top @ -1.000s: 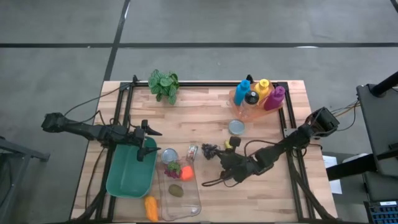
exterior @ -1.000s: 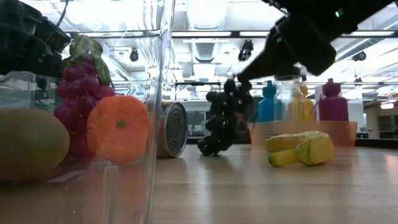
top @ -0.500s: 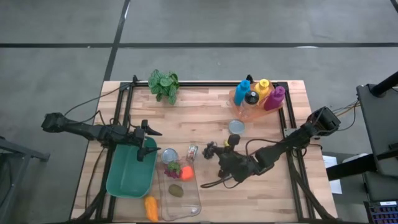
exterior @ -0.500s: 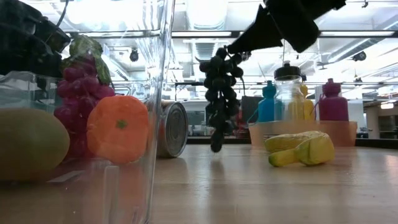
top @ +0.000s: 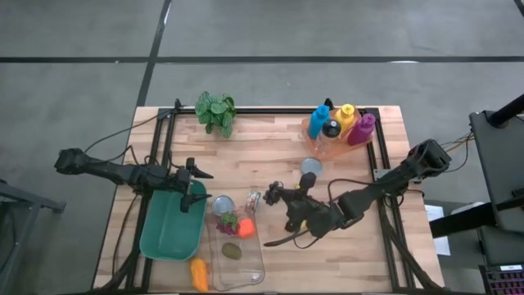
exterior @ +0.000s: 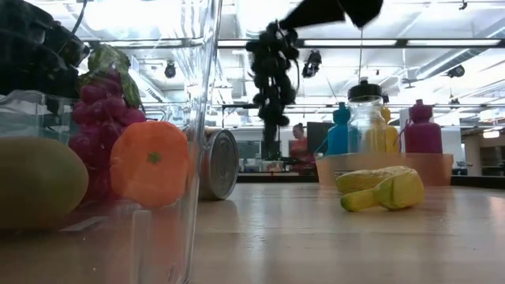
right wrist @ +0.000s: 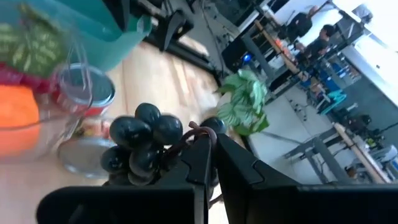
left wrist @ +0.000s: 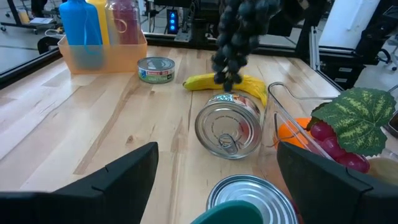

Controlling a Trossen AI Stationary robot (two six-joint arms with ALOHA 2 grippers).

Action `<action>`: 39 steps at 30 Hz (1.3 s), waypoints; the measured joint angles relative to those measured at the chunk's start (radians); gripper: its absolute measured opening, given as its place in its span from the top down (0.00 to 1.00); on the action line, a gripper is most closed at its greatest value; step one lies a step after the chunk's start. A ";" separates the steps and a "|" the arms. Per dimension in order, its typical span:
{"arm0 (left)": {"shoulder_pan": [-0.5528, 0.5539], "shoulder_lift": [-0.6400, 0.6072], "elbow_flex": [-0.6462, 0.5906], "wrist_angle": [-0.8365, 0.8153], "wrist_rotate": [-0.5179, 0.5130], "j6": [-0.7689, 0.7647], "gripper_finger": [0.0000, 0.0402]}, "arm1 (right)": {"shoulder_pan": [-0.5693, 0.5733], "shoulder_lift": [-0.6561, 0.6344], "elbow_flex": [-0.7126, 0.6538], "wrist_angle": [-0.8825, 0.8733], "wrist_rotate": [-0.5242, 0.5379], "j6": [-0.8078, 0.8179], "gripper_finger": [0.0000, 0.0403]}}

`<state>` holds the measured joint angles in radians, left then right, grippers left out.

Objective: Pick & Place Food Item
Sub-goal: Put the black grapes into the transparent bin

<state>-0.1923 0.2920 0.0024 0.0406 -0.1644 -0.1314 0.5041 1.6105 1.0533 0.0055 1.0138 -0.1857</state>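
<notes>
A bunch of dark grapes (exterior: 272,71) hangs high over the middle of the table, also seen in the high view as the grapes (top: 277,197). My right gripper (top: 288,201) is shut on it, reaching in from the table's right side. A clear container (top: 237,246) near the front edge holds red grapes, an orange fruit and a greenish fruit. My left gripper (top: 199,187) stands open over the far end of the teal bin (top: 168,229), holding nothing. My right gripper pinches the thin brown stem (right wrist: 195,130) at the top of the bunch between its two fingertips (right wrist: 200,163). The fingers come nearly level, slanting a little down, from the table's right. The bunch hangs below the fingers, clear of the table.
A banana (exterior: 383,189) lies just right of the grapes. An upright can (top: 223,205), a can on its side (top: 252,201) and a flat tin (top: 311,166) stand nearby. A tray of bottles (top: 340,127) and a plant (top: 215,112) sit at the far edge; a carrot (top: 198,274) at the front.
My right gripper has gone up and rolled at the wrist, staying shut on the stem. The grape bunch, whose lower end was at the tabletop, now hangs well clear of it.
</notes>
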 joint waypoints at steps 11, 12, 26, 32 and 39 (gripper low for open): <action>0.000 0.000 0.000 0.000 0.000 0.000 0.16 | 0.006 -0.015 0.172 -0.002 -0.056 -0.183 0.96; 0.000 0.000 0.000 0.000 0.000 0.000 0.16 | 0.006 -0.015 0.189 -0.002 -0.081 -0.182 0.96; 0.000 0.000 0.000 0.000 0.000 0.000 0.16 | 0.006 -0.008 0.313 0.011 -0.509 -0.168 0.96; 0.000 0.000 0.000 0.000 0.000 0.000 0.16 | 0.003 -0.008 0.302 0.105 -0.657 -0.154 0.96; 0.000 0.000 0.000 0.000 0.000 0.000 0.16 | -0.021 0.029 0.290 0.182 -0.808 -0.080 0.96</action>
<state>-0.1924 0.2924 0.0025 0.0406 -0.1643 -0.1314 0.4826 1.6390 1.3434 0.1875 0.2057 -0.2661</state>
